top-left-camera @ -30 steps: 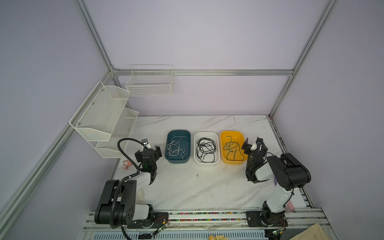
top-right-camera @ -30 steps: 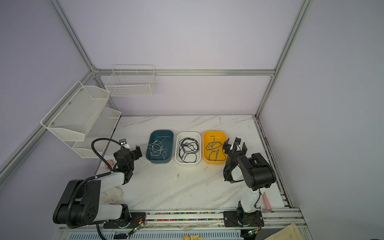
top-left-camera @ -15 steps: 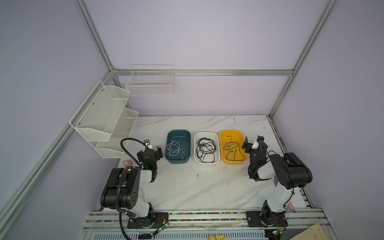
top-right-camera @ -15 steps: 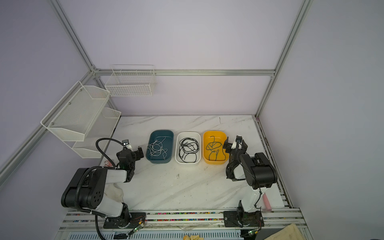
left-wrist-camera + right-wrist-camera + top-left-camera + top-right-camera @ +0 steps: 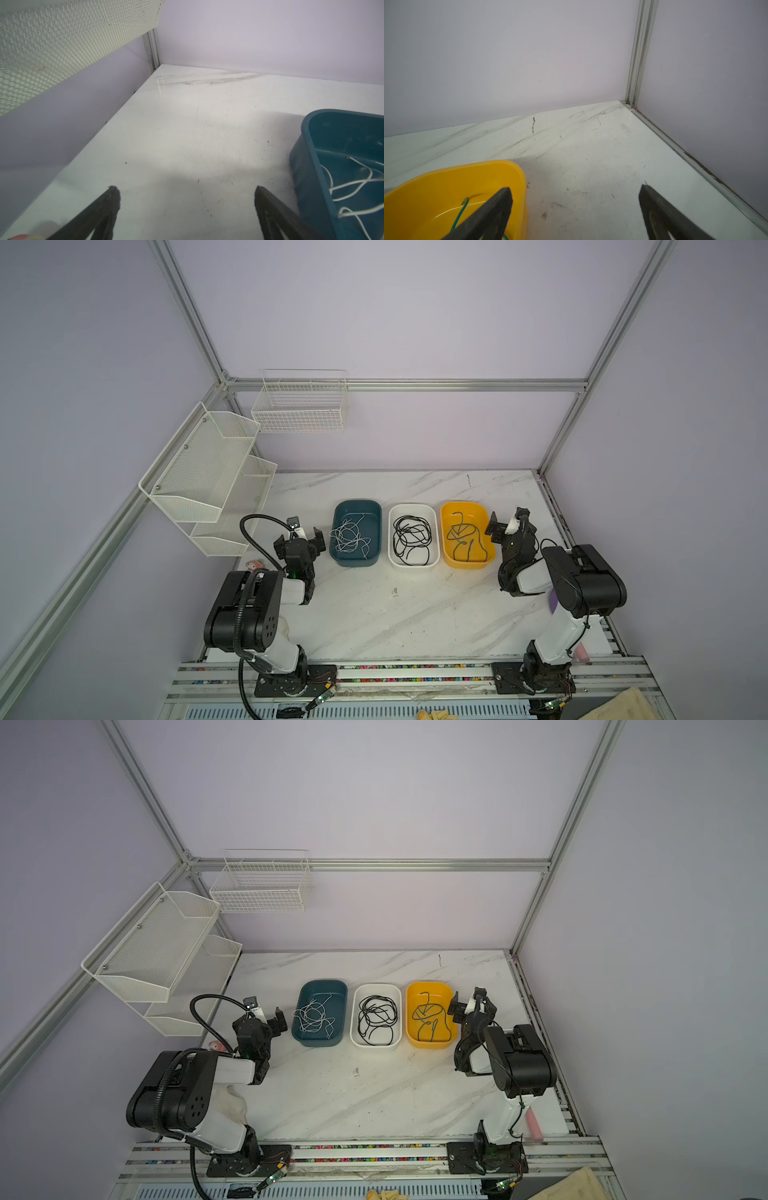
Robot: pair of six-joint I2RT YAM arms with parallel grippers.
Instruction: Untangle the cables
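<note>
Left wrist view: our left gripper (image 5: 187, 192) gapes wide, holding nothing, just beside the teal bin (image 5: 307, 166). Our right gripper (image 5: 575, 189) stands as wide and empty by the yellow bin (image 5: 446, 182). In a top view, white cables (image 5: 349, 536) lie in teal, black cables (image 5: 411, 536) in the white bin (image 5: 413, 506), green cables (image 5: 458, 536) in yellow: we judge each colour binned apart so nothing re-tangles.

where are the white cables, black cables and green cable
white cables (image 5: 348, 536), in a top view, middle of the tangle
black cables (image 5: 412, 536), in a top view, middle of the coil
green cable (image 5: 461, 209), right wrist view, strand below its hooked end
</note>
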